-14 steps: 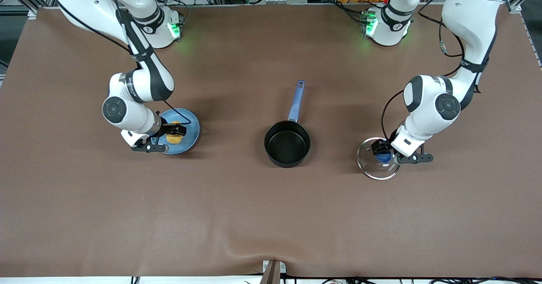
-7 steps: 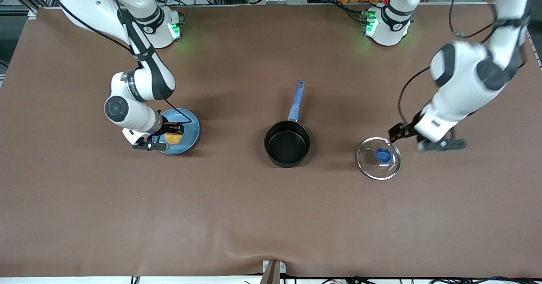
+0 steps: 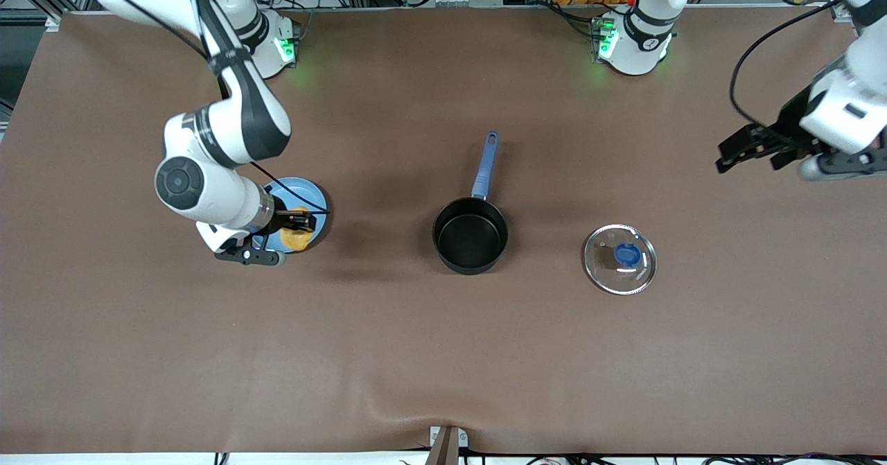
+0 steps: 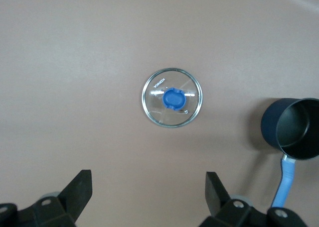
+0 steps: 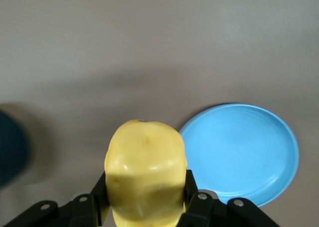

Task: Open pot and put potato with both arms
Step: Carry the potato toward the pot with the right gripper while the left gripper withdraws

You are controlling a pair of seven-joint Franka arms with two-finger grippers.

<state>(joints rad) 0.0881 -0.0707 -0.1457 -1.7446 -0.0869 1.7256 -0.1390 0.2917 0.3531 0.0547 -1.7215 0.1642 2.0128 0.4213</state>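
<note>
Two robot arms work at a brown desk [image 3: 443, 354]. The right hand [image 3: 294, 224] is clenched around the potato [image 5: 145, 172], lifted over the blue plate [image 5: 249, 152] at the right arm's end. It looks firm, light, lumpy and perhaps slippery, best held across its middle. The open pot [image 3: 470, 235] sits mid-desk, handle pointing toward the robots. Its glass lid [image 4: 172, 98] lies flat toward the left arm's end. The left hand [image 3: 752, 152], released, hangs above bare desk. Nothing blocks the pot.
</note>
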